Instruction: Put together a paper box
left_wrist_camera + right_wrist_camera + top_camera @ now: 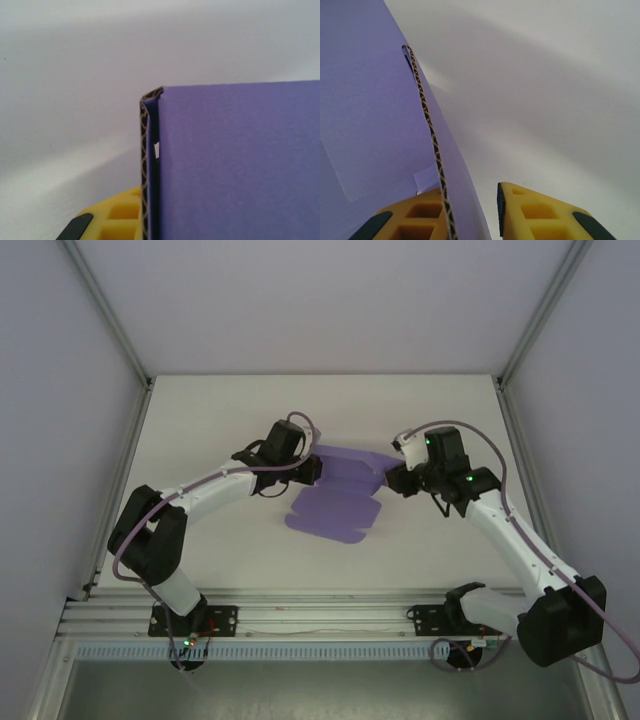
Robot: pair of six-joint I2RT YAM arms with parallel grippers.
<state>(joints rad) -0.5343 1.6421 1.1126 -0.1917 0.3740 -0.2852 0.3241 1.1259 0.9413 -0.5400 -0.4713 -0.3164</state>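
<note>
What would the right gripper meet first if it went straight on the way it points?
Probably the paper box: its raised panel stands between the right gripper's open jaws, with bare table beyond; depth unclear.

The paper box (240, 165) runs off the right and bottom edges of the left wrist view, hiding one of the left fingers (120, 217), and off the left edge of the right wrist view, partly covering one of the right fingers (415, 220).
</note>
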